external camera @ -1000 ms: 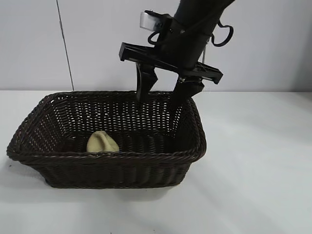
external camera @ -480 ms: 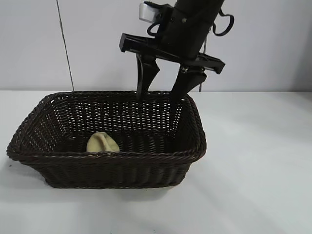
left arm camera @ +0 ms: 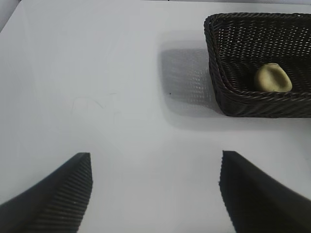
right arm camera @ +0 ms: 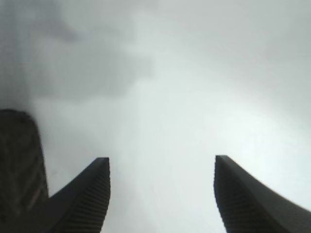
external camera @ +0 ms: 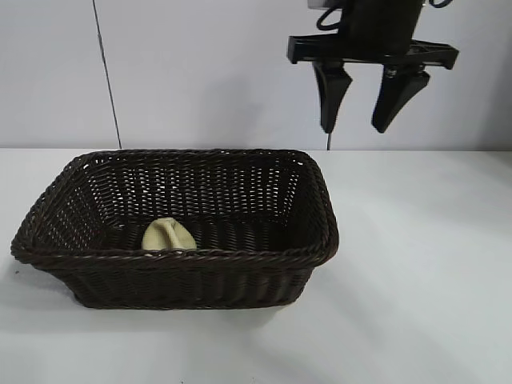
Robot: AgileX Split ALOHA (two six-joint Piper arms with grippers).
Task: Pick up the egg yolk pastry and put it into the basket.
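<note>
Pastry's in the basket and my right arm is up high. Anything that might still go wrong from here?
Little, I think. The egg yolk pastry lies inside the basket, near its front wall. The right gripper hangs open above and beyond the far right corner; a low retreat might clip the braided rim and shift the basket. The left gripper is open over bare table beside the basket; sweeping it toward the basket could nudge it.

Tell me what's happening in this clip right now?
The egg yolk pastry already lies inside the basket, near its front wall. The right gripper hangs open and empty high above the table, beyond the basket's far right corner, holding nothing. The left gripper is also open, over bare table off to one side of the basket, and touches nothing. The placing looks done.
</note>
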